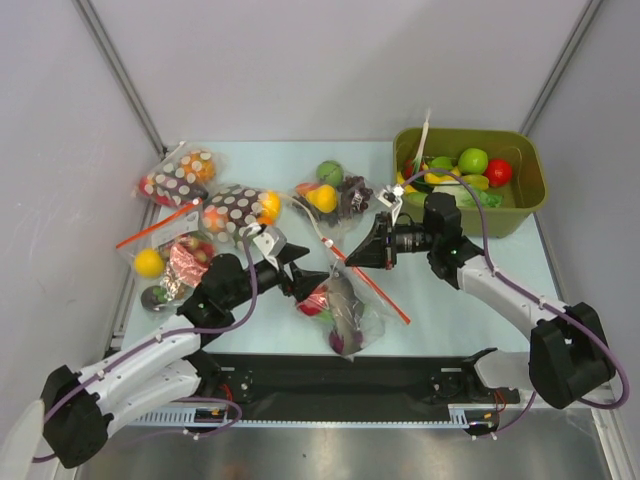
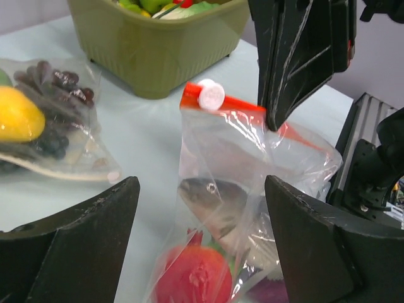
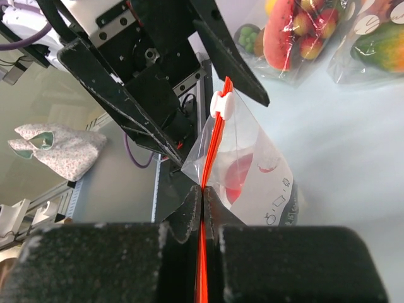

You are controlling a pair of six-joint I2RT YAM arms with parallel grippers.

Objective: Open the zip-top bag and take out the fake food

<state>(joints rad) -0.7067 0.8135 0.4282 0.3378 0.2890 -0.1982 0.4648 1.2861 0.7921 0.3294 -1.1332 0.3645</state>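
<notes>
The zip-top bag (image 1: 345,310) lies at the table's middle front, with its red-orange zip strip (image 1: 385,298) running diagonally. Inside it are a red ball (image 2: 192,274), a grey fish (image 2: 214,201) and a purple piece (image 1: 347,340). My right gripper (image 1: 353,260) is shut part-way along the strip and holds the bag's mouth up. The white slider (image 3: 221,104) sits further along the strip. My left gripper (image 1: 318,278) is open, both fingers to the left of the bag's body, not touching it.
A green bin (image 1: 530,205) of toy food stands at the back right. A bag with a white strip (image 1: 335,192) lies behind. Two brown dotted bags (image 1: 235,210) (image 1: 180,175) and a bag with a yellow ball (image 1: 165,262) lie at the left.
</notes>
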